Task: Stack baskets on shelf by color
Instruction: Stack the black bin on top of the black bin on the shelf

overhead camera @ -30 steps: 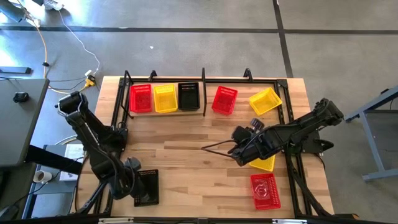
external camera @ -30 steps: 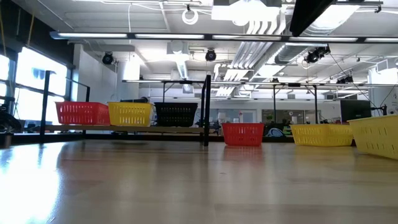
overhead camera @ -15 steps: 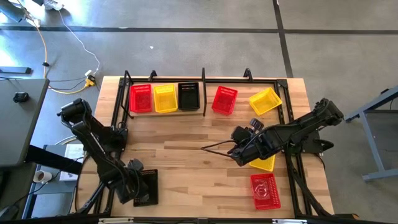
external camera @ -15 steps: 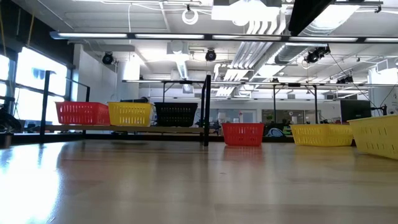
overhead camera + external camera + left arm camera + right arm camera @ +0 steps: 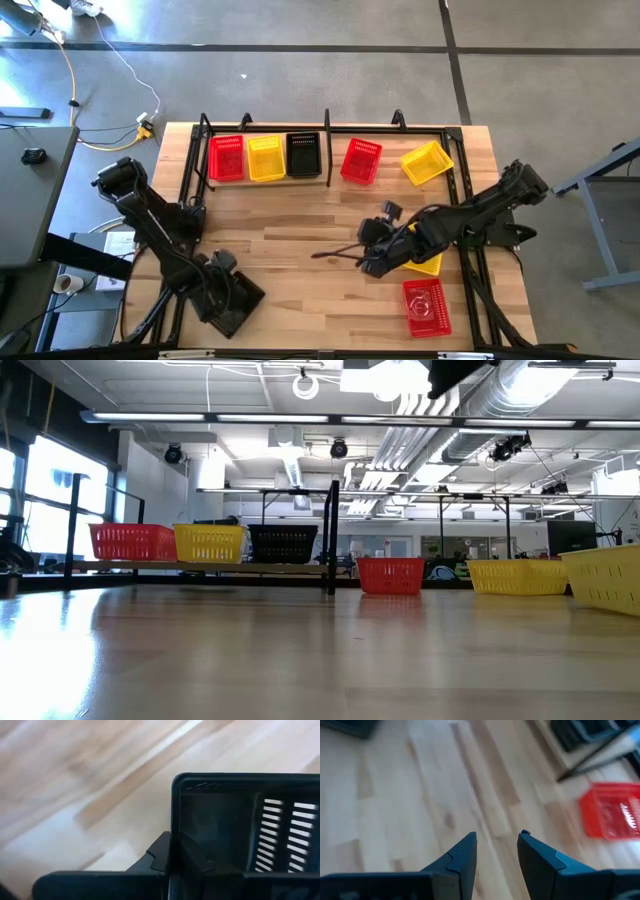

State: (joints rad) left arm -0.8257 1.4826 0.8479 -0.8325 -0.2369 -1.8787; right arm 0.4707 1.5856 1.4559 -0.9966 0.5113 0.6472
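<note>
Overhead, we see the left gripper (image 5: 226,296) pinching a black basket (image 5: 240,303) at the table's near-left corner. Its wrist view shows the wall clamped. The right gripper (image 5: 365,236) hangs spread mid-table, shelf (image 5: 327,150) beyond.

Wide bare tabletop (image 5: 290,230) lies open at the centre. At twelve o'clock the shelf (image 5: 330,190) posts and divider fence three baskets; at four o'clock two baskets crowd the edge.
</note>
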